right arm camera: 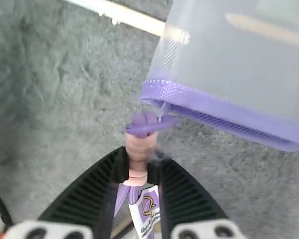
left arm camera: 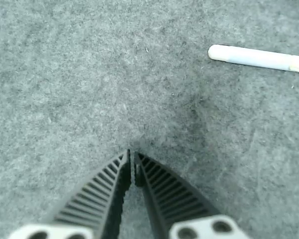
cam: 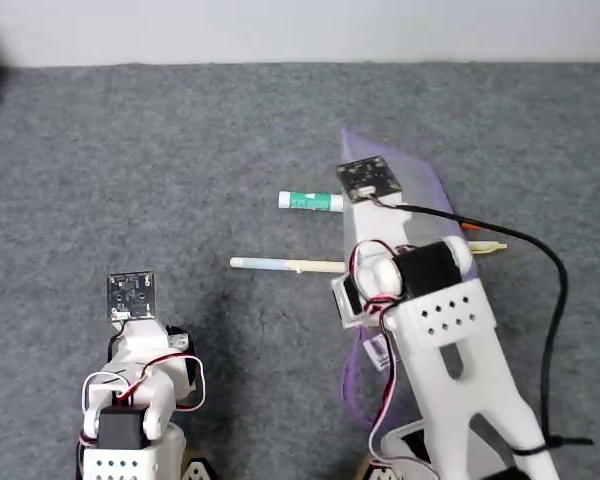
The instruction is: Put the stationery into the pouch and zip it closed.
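A translucent purple pouch [cam: 425, 190] lies on the grey carpet under my right arm [cam: 420, 290]. In the right wrist view my right gripper [right arm camera: 138, 158] is shut on the pouch's peach zipper pull [right arm camera: 137, 144], which hangs from a purple ring [right arm camera: 148, 124] at the corner of the pouch [right arm camera: 229, 64]. A white and beige pen [cam: 285, 264] lies left of the pouch with one end at its edge. A green and white stick [cam: 310, 201] lies above the pen. My left gripper [left arm camera: 131, 158] is shut and holds nothing, low over bare carpet, with the pen [left arm camera: 259, 58] ahead of it.
An orange item [cam: 470, 228] and a pale yellow tip [cam: 490, 247] show at the pouch's right side. A black cable [cam: 540, 270] arcs from the right wrist camera. Grey carpet [cam: 180, 150] stretches to the back wall.
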Controlling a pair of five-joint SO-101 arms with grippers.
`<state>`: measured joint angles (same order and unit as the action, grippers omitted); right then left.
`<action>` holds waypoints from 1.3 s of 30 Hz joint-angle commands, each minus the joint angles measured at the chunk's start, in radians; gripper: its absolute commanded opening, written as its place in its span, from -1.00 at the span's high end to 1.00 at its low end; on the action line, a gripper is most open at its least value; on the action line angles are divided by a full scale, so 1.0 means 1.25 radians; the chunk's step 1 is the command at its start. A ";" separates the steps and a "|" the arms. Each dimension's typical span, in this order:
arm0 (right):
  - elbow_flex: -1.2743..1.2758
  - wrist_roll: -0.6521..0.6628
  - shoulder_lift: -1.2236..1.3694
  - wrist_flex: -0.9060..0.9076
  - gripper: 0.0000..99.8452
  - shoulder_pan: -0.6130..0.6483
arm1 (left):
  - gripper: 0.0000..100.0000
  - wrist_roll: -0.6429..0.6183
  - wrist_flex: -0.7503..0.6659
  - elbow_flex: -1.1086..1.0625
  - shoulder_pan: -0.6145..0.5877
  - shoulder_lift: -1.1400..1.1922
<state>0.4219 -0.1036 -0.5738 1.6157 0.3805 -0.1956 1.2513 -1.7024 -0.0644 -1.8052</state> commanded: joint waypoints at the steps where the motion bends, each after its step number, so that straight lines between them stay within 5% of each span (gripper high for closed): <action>1: -0.039 -0.037 -0.035 0.001 0.98 -0.008 | 0.97 -0.010 0.002 0.017 -0.005 -0.012; 25: -0.021 -0.063 -0.039 0.020 0.98 -0.122 | 0.97 -0.007 0.002 0.017 0.002 -0.012; 34: -0.018 -0.063 -0.095 0.021 0.98 -0.117 | 0.97 -0.002 -0.006 0.021 0.095 -0.012; 39: -0.018 -0.065 -0.190 0.068 0.98 -0.046 | 0.97 0.169 -0.124 0.018 0.097 -0.012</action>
<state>0.4235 -0.1726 -0.7350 1.6632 0.2731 -0.1220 1.1807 -1.7024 0.0476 -1.8052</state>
